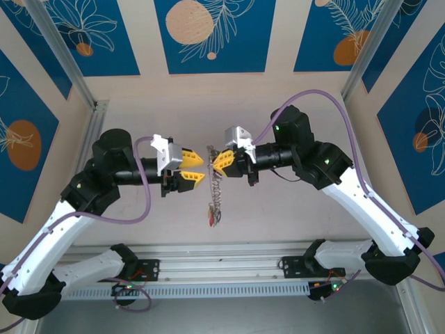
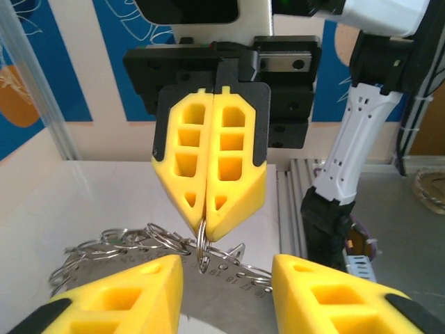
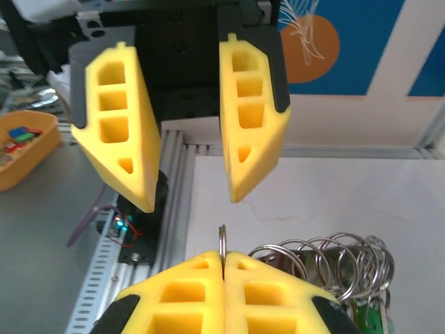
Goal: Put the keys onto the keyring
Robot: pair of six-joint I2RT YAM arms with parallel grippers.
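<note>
R gripper (image 3: 224, 259) is squeezed shut on one loop of the keyring (image 3: 327, 261), which I see hanging under it over mid table (image 1: 278, 216). L gripper (image 3: 189, 200) faces it tip to tip, fingers apart. Both arms reach level toward each other.

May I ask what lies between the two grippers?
In the right wrist view, a metal ring pinched by the right gripper juts toward the open left gripper.
</note>
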